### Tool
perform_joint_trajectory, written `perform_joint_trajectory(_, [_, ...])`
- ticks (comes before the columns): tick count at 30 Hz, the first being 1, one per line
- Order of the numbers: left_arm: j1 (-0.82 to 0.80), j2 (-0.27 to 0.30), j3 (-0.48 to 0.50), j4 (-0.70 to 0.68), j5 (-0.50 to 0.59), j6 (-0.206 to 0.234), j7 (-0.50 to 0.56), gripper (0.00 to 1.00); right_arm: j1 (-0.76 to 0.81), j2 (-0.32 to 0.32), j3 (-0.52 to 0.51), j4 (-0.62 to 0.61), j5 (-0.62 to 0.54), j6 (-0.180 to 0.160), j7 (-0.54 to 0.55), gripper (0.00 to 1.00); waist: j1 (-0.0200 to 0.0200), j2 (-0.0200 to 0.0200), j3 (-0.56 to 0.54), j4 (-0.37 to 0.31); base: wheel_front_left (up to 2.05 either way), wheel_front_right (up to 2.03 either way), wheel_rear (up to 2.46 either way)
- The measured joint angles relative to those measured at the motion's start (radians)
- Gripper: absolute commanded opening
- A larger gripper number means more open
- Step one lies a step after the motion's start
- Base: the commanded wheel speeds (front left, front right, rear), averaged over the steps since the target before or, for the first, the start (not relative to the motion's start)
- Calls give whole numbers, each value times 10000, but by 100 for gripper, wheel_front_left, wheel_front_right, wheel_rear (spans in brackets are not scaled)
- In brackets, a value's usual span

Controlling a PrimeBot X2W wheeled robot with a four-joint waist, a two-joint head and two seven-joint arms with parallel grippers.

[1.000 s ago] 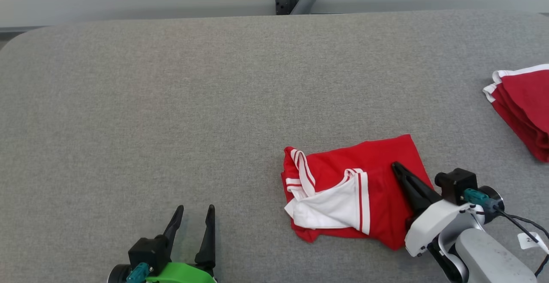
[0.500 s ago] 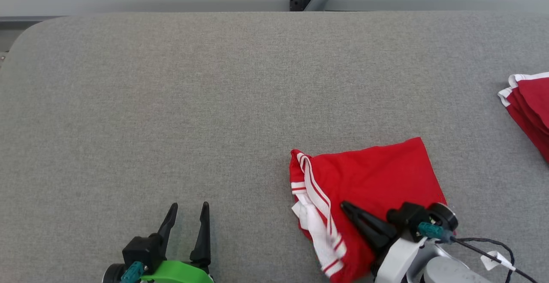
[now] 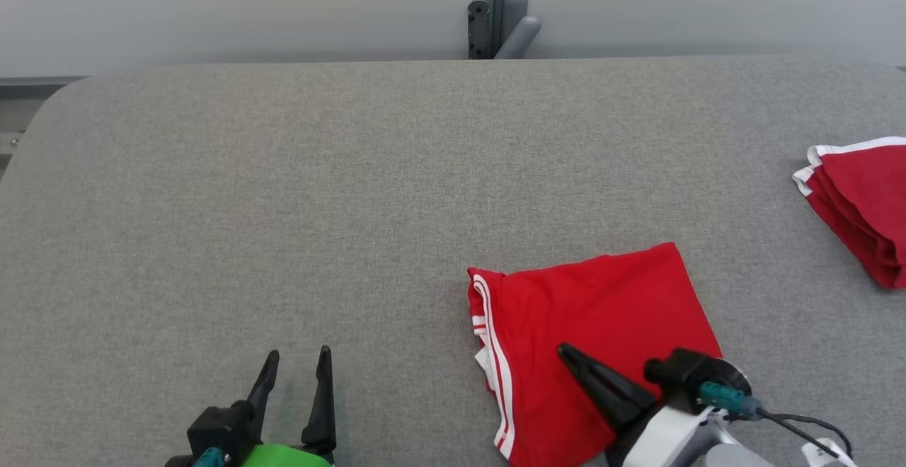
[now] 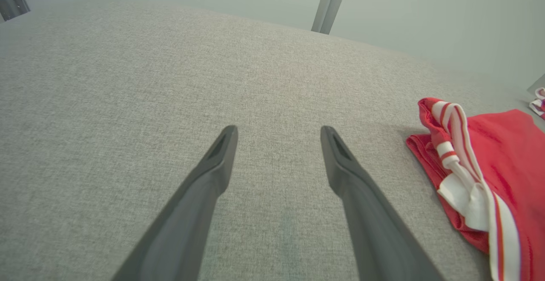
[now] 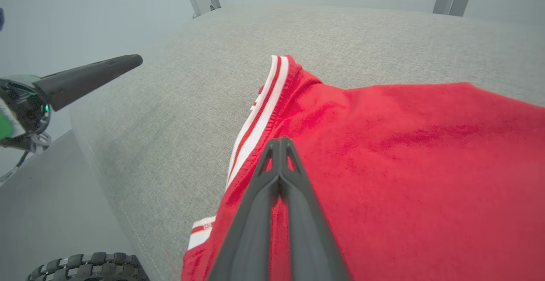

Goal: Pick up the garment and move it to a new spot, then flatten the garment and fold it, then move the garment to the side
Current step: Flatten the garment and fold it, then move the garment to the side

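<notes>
The garment (image 3: 601, 304) is red with white-and-red striped trim and lies folded on the grey table (image 3: 283, 191), near the front right. My right gripper (image 3: 566, 351) is shut, its fingertips just above the red cloth near the front, with nothing seen between them. In the right wrist view the shut fingers (image 5: 279, 142) lie over the garment (image 5: 404, 144) just right of its striped edge. My left gripper (image 3: 299, 354) stands open over bare table at the front left. The left wrist view shows that gripper (image 4: 277, 130) with the garment (image 4: 506, 144) off to its right.
A second folded red garment with white trim (image 3: 863, 198) lies at the table's right edge. A grey post (image 3: 495, 14) stands behind the far edge. The front table edge, with a tyre (image 5: 85, 266) below it, is close to my right gripper.
The white underside of the garment has been swept under, leaving a mostly red top. My right gripper moved left and nearer across the cloth. The head camera shifted.
</notes>
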Motion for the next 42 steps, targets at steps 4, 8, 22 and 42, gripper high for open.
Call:
perform_joint_trajectory(4, [272,0,257,-182,-98,23,2,100,1031,136,-2184,-706,-416,0,0,0,0,0,-335,-70,0,0,0])
perform_joint_trajectory(8, [597,0,527,-512,-259,94,0,100,2507,447,-4752,-1457,-1181,0,0,85,0,0,-734,-207,0,0,0])
perform_joint_trajectory(22, [758,2,942,-685,-69,-148,0,100,3815,1337,-8798,-1440,-2403,0,0,100,0,0,-1141,-319,0,0,0])
perform_joint_trajectory(42, [689,2,604,-909,-56,-215,0,100,1741,359,-7164,-2002,-568,2,4939,100,0,0,-522,-234,0,0,0])
